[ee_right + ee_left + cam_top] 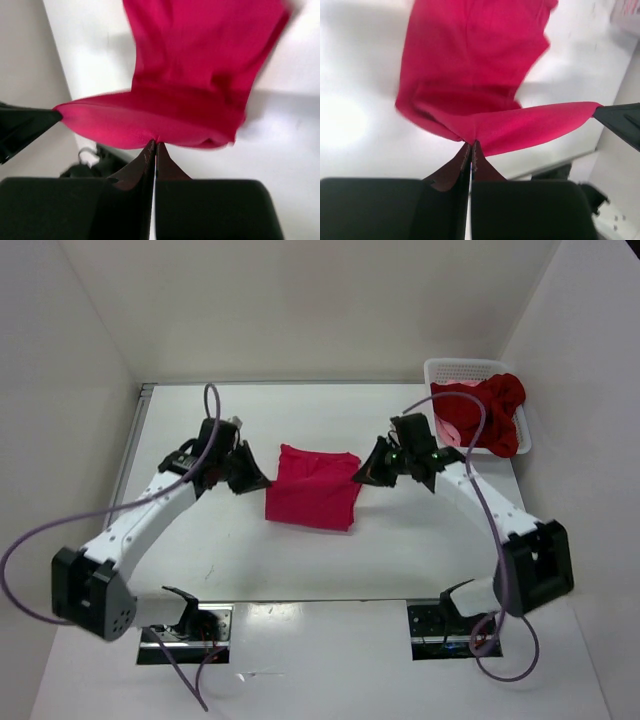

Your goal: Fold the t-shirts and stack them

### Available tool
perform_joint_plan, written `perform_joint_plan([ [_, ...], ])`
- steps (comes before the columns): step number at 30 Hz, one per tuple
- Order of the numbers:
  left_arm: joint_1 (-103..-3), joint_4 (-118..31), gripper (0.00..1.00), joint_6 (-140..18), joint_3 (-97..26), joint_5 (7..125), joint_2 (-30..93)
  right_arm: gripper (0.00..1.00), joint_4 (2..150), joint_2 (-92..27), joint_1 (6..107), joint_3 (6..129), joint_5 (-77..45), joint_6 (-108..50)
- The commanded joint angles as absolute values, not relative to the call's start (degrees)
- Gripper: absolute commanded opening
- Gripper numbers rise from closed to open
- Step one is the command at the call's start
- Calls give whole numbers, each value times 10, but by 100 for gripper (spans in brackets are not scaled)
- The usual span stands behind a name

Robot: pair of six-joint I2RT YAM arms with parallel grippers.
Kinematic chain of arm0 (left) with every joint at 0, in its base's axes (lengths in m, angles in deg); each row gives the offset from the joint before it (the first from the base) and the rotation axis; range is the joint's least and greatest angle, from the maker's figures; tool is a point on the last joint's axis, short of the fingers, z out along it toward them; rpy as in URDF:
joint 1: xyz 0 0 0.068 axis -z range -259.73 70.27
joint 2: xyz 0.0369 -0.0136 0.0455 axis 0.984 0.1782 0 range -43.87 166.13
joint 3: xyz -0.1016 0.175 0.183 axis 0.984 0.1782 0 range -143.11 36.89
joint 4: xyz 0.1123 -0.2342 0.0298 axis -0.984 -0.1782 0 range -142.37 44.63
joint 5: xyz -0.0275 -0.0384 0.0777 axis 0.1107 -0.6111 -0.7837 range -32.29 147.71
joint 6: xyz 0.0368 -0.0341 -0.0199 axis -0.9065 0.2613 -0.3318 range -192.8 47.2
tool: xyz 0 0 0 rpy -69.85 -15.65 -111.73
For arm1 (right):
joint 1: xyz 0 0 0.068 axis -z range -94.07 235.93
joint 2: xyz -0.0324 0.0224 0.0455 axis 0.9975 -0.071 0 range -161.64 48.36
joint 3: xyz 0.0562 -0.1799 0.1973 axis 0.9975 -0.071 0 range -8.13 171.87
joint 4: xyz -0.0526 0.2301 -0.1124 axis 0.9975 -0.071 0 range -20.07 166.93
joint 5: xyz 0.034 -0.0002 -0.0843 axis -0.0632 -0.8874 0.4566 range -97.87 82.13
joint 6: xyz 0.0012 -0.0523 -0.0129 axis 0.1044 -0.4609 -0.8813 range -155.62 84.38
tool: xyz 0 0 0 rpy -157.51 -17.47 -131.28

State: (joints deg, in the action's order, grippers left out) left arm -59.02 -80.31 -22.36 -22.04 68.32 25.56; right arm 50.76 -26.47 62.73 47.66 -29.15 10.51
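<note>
A bright magenta-pink t-shirt (312,490) lies partly folded in the middle of the table. My left gripper (267,480) is shut on the shirt's left edge, and my right gripper (357,478) is shut on its right edge. In the left wrist view the jaws (471,144) pinch the cloth (470,65), a band of which stretches across to the right gripper's finger (620,120). The right wrist view shows the same from the other side: shut jaws (154,144) on the shirt (200,60). A dark red t-shirt (500,405) and a light salmon-pink one (452,430) lie bunched in the basket.
A white mesh basket (450,367) stands at the table's back right corner, close behind my right arm. White walls enclose the table on the left, back and right. Purple cables loop from both arms.
</note>
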Motion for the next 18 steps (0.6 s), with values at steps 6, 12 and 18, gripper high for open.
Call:
perform_joint_plan([
  [6,-626,-700,0,-299,-399,618,543,0,530,-528,713,685,-278,-25],
  [12,-637,-680,0,-299,-511,604,676,0,519,-656,729,782,-248,-37],
  [18,-653,-664,25,-289,-552,622,734,1,500,-723,729,863,-229,-43],
])
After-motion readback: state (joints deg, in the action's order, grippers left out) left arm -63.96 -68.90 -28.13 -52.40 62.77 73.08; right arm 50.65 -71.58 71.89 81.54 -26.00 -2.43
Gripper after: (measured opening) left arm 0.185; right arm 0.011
